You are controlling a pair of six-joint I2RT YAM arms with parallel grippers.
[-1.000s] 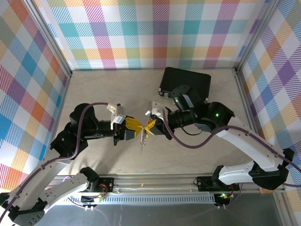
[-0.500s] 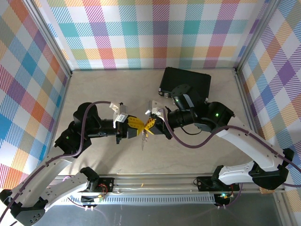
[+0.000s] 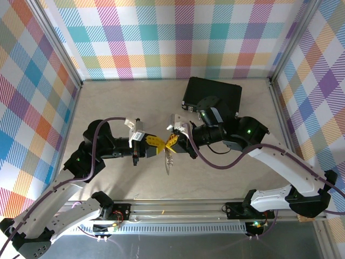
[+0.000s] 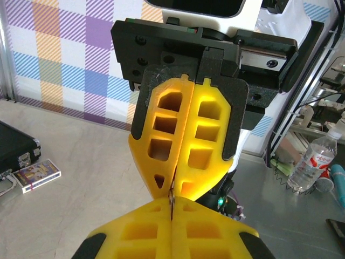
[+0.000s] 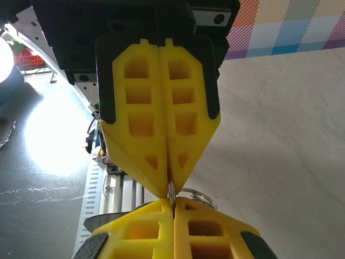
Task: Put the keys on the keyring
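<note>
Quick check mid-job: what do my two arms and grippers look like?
Left arm and right arm: white lower links, black upper sections, a purple cable and green light each. Left gripper and right gripper: yellow lattice-cutout fingers on black mounts.

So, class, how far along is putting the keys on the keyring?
Done: unclear; the keys dangle in the air, possibly already threaded. In hand: the left gripper and right gripper, both shut, pinch the keyring tip to tip. Left: any unthreaded key, then release.
</note>
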